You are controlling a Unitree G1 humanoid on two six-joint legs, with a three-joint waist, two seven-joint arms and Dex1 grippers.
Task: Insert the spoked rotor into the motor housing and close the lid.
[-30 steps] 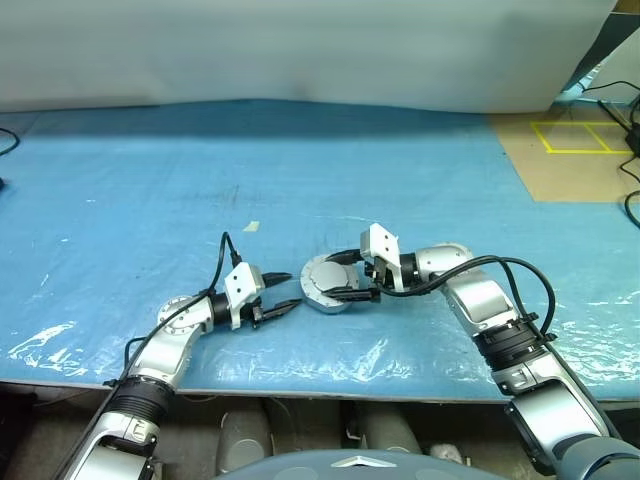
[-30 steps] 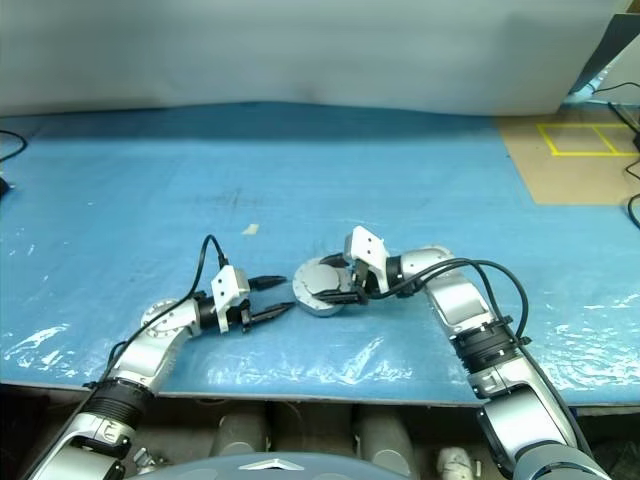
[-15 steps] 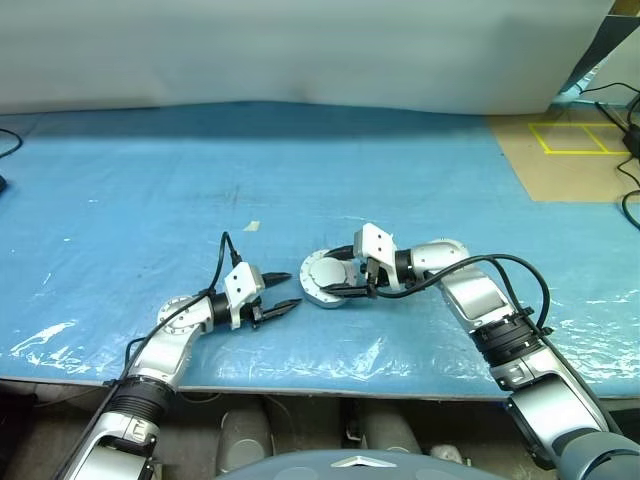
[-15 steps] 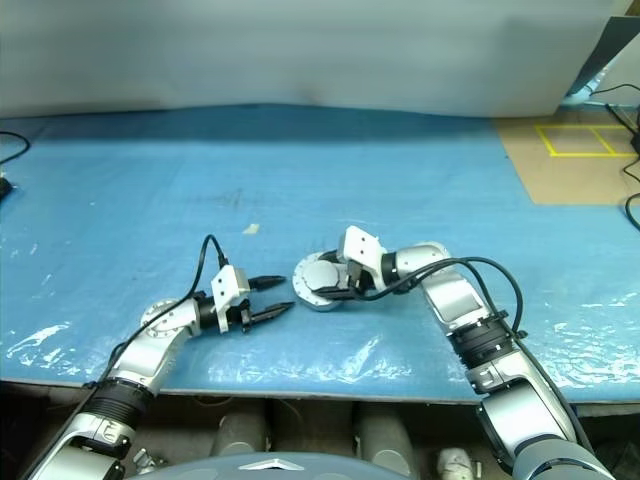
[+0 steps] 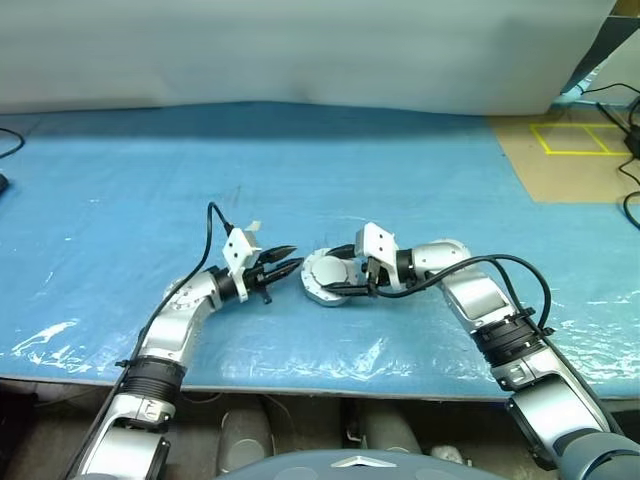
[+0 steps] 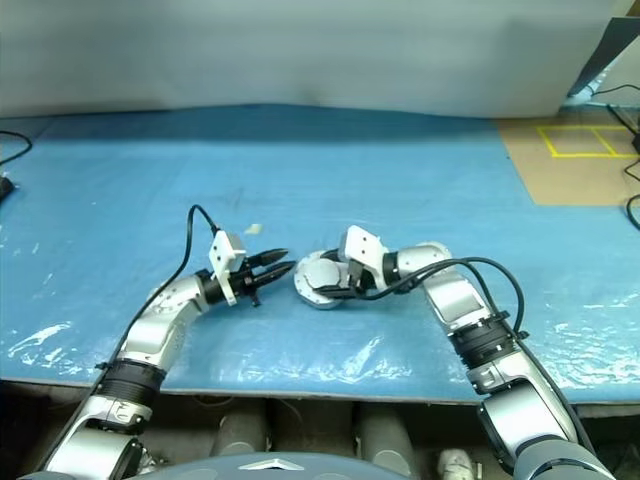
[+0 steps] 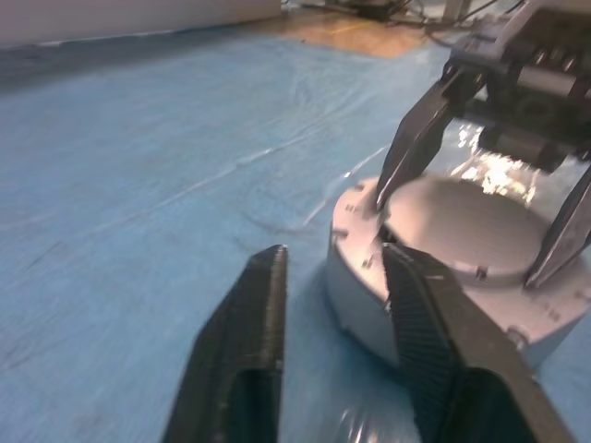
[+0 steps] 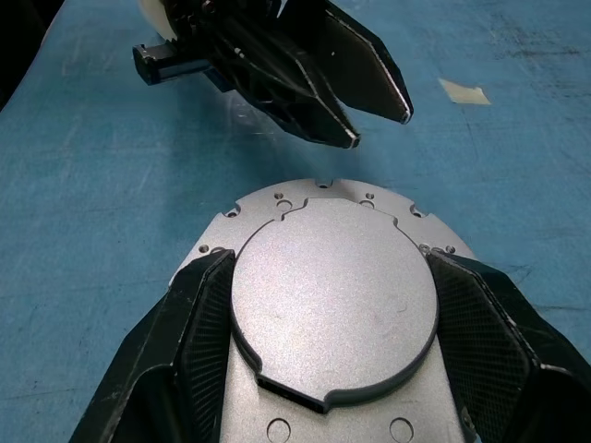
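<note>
A: So, nearest us, what is the right gripper (image 5: 340, 276) doing?

B: Its two fingers (image 8: 189, 337) straddle the lid (image 8: 334, 300), one pressed against each side of the raised grey disc, so it is clamped on the lid. The lid already sits on the motor housing (image 7: 369, 286), which rests on the blue worktop (image 5: 400, 180).

A: And the spoked rotor?

B: I can't see it. With the lid on top, I'd judge it is inside the housing, but that is a guess.

A: Where is the left gripper (image 5: 287, 262)?

B: Just beside the housing, on the side away from the right arm. Its fingers (image 7: 245, 360) stand a little apart with nothing between them, tips aimed at the housing wall, close but not touching, as far as I can tell.

A: How should the closing step go?

B: Keep the right gripper's hold square so the lid's notches line up with the housing rim. I'd bring the left gripper in against the housing wall to steady it, because the light assembly looks likely to slide on the plastic-covered worktop. Then press or turn evenly, without tilting the lid.

A: Anything farther off?

B: Beyond the housing lies a small pale scrap (image 5: 252, 226) on the worktop, well apart and no obstacle.
</note>
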